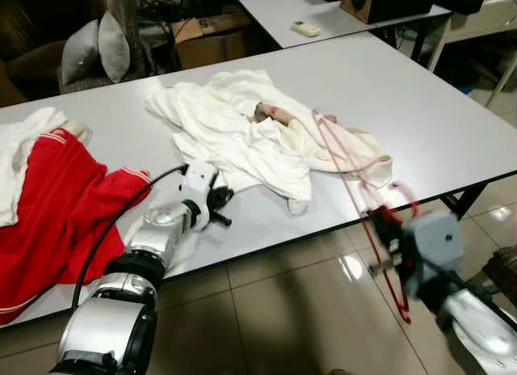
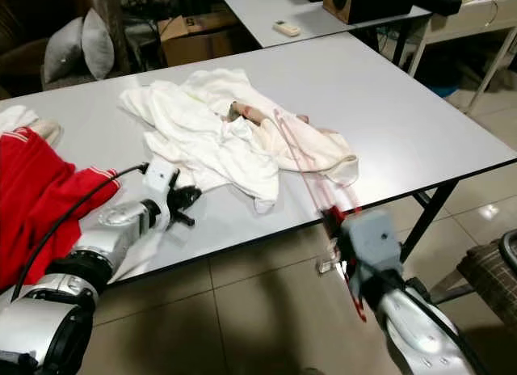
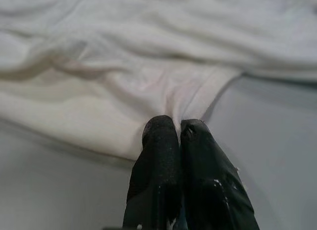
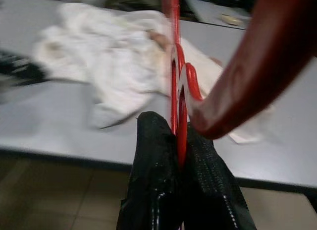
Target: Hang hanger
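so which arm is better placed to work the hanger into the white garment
Right: the right gripper is shut on the thin red plastic hanger, which reaches onto the crumpled white garment. The left gripper is shut at the garment's edge.

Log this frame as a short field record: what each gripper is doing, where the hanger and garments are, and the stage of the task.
left gripper: shut, fingertips at the near edge of the white garment, pinch on cloth unclear
right gripper: shut on the red hanger, just past the table's near edge
red hanger: motion-blurred, far end over the white garment
red garment: on the table's left end
table: grey, garments spread on it
stage: hanger held, not yet in a garment
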